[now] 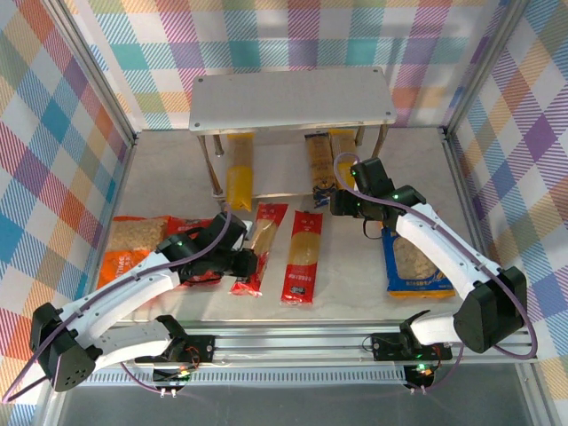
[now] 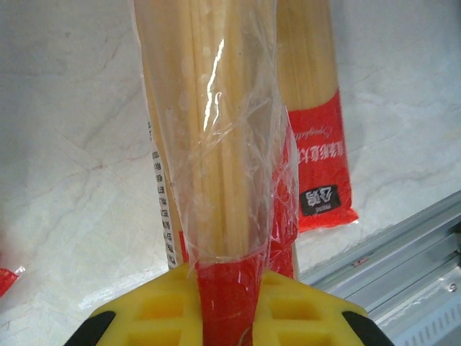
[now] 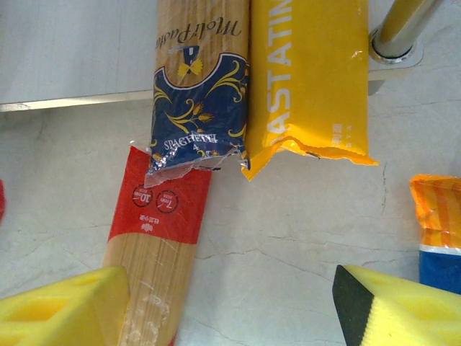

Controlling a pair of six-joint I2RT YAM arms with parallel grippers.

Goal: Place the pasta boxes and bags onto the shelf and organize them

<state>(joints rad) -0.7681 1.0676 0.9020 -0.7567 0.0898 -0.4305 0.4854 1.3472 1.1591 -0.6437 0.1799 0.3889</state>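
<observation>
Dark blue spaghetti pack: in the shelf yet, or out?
Partly in: the dark blue pack lies on the lower board, its near end overhanging the table.

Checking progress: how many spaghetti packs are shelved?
3, on the lower board: one yellow pack left; dark blue pack and second yellow pack side by side right. Top plate may hide more.

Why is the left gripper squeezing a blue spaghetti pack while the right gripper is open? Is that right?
Not blue: the left wrist view shows the left gripper shut on a red spaghetti pack. The right gripper is open, as you said.
</observation>
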